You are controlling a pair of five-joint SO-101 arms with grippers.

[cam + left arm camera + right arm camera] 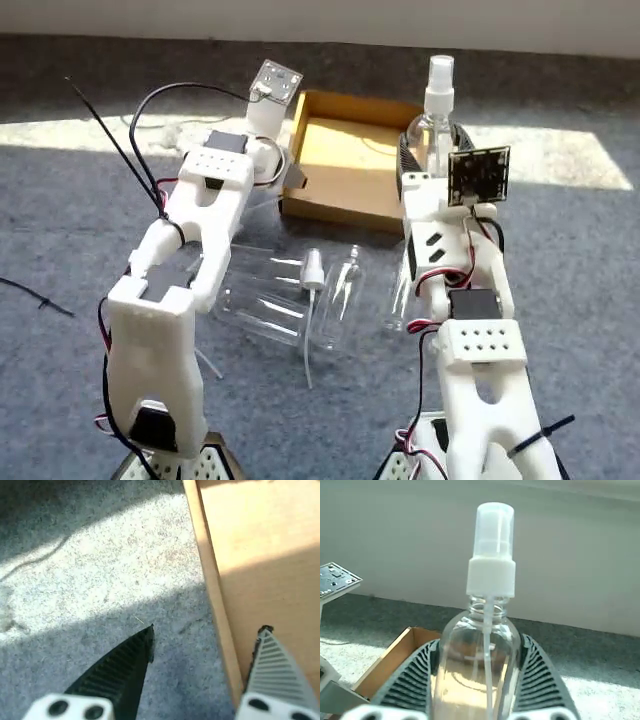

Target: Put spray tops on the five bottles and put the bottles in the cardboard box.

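**Capped bottle held upright at the cardboard box [345,150]**
My right gripper [480,640] has its fingers pinching the clear bottle [479,680] by the body at the box's right edge, with the spray top [491,555] seated. The left gripper [207,628] has its fingers spread astride the box's left wall. I judge the bottle light, rigid and slippery, so I would grip it mid-body and never by the spray top.

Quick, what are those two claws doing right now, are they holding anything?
Left gripper: open, empty.
Right gripper: closed on a clear round bottle with white spray top.
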